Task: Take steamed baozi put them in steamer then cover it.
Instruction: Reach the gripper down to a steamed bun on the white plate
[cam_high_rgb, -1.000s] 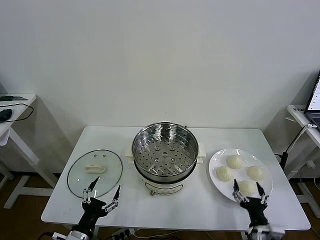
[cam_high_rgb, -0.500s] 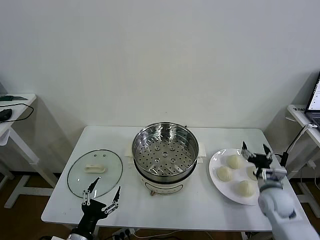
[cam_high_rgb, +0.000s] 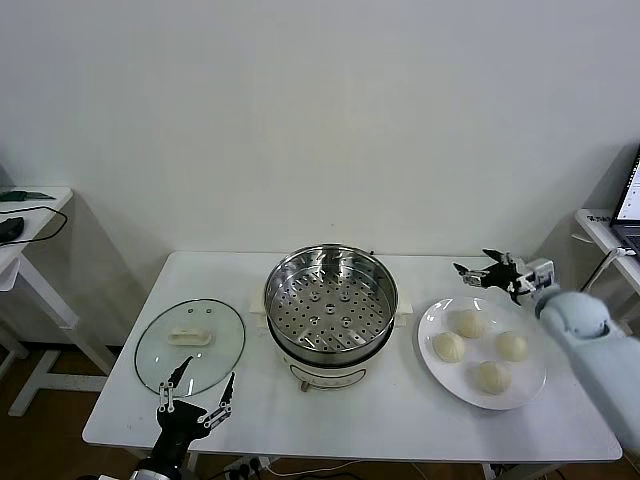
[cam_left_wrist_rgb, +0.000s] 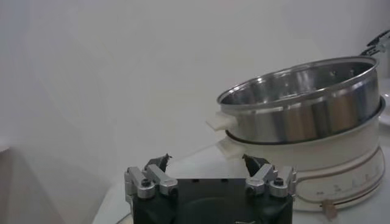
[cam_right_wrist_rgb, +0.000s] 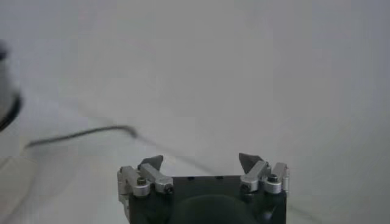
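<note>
R end effector (cam_high_rgb: 490, 276) hovers spread, empty, over far right of surface (cam_high_rgb: 400, 420), just beyond plate (cam_high_rgb: 528, 388). 4 steamed baozi (cam_high_rgb: 468, 323) lie on plate, nearward + below it; far-left bun closest. R arm clearly nearer than L. Steamer (cam_high_rgb: 330, 300) at center, empty, left of buns. L end effector (cam_high_rgb: 196, 396) parked near edge, spread, by glass lid (cam_high_rgb: 160, 355).

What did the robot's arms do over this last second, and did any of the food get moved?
The right gripper swung up from the table's near edge, over the plate, to its far side, open and empty. The left gripper barely shifted near the glass lid. All four baozi stayed put, the steamer empty.
</note>
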